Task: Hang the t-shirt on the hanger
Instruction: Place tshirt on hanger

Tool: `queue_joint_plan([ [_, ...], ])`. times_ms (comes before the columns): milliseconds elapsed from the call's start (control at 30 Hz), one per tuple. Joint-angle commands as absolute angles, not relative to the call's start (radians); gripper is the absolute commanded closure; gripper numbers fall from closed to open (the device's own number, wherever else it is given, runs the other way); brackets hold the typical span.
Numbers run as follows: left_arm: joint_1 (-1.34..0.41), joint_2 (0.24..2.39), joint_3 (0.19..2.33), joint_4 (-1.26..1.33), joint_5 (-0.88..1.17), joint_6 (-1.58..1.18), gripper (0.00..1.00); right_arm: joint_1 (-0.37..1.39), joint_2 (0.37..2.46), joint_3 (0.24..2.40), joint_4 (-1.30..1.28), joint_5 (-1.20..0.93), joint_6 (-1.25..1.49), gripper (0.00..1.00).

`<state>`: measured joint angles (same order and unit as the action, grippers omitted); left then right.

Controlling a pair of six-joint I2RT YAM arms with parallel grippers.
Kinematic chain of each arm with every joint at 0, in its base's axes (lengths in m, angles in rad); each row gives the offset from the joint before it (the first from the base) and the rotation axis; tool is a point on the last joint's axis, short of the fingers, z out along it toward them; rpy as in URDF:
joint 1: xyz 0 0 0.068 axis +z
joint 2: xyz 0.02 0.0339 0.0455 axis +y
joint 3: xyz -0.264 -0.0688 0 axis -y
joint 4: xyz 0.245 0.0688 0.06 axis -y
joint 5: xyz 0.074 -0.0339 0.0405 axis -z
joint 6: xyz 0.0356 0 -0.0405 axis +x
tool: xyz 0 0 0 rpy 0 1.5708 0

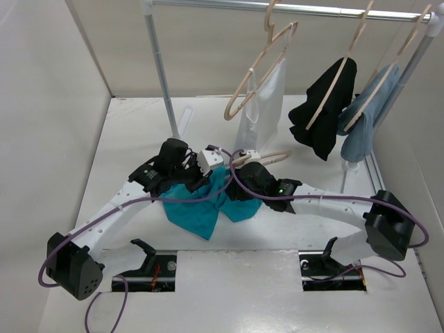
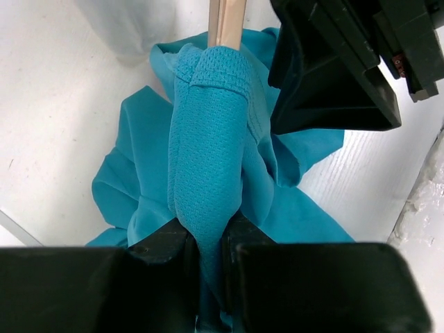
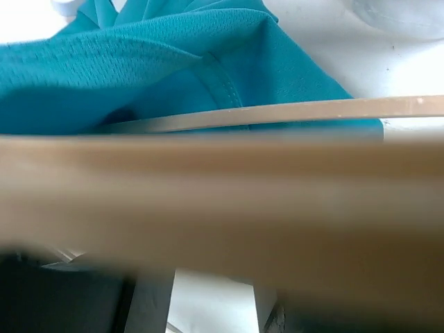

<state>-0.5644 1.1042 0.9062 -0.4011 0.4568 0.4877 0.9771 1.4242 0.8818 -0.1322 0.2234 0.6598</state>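
The teal t-shirt (image 1: 201, 207) lies bunched on the white table between both arms. My left gripper (image 1: 196, 168) is shut on a fold of its mesh cloth (image 2: 208, 139), pinched between the jaws (image 2: 208, 239). The pale wooden hanger (image 1: 269, 157) lies low to the right of the shirt, and one end (image 2: 225, 21) goes into the cloth. My right gripper (image 1: 243, 182) is at the shirt's right edge. In the right wrist view a blurred hanger bar (image 3: 222, 201) crosses its jaws and hides the tips; the gripper is still part open. A second thin bar (image 3: 291, 111) lies against the shirt.
A clothes rail (image 1: 291, 8) on metal poles (image 1: 163, 76) stands at the back. It bears white cloth on a wooden hanger (image 1: 260, 66), a black garment (image 1: 325, 107) and grey-blue cloth (image 1: 364, 121). White walls close the left and back.
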Motion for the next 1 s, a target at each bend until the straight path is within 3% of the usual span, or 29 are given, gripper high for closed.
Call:
queue_joint_plan([
  [0,-0.543,1.094,0.951,-0.276,0.486,0.462,1.00,0.997,1.430,0.862,-0.160,0.239,0.727,0.53],
  [633,-0.543,1.114,0.974,-0.226,0.506,0.374,1.00,1.015,1.641,0.933,-0.080,0.190,0.755,0.43],
  [700,-0.543,1.114,0.974,-0.225,0.506,0.361,1.00,1.015,1.654,0.917,-0.080,0.190,0.784,0.48],
  [800,-0.516,1.114,0.974,-0.216,0.506,0.339,1.00,1.015,1.609,0.850,-0.080,0.227,0.818,0.65],
  [867,-0.503,1.114,0.974,-0.216,0.506,0.316,1.00,1.015,1.585,0.828,-0.080,0.249,0.818,0.93],
  [900,-0.494,1.114,0.974,-0.216,0.517,0.316,1.00,1.015,1.574,0.819,-0.080,0.264,0.818,1.00],
  [967,-0.494,1.114,0.974,-0.216,0.517,0.316,1.00,1.015,1.559,0.819,-0.080,0.275,0.805,1.00],
])
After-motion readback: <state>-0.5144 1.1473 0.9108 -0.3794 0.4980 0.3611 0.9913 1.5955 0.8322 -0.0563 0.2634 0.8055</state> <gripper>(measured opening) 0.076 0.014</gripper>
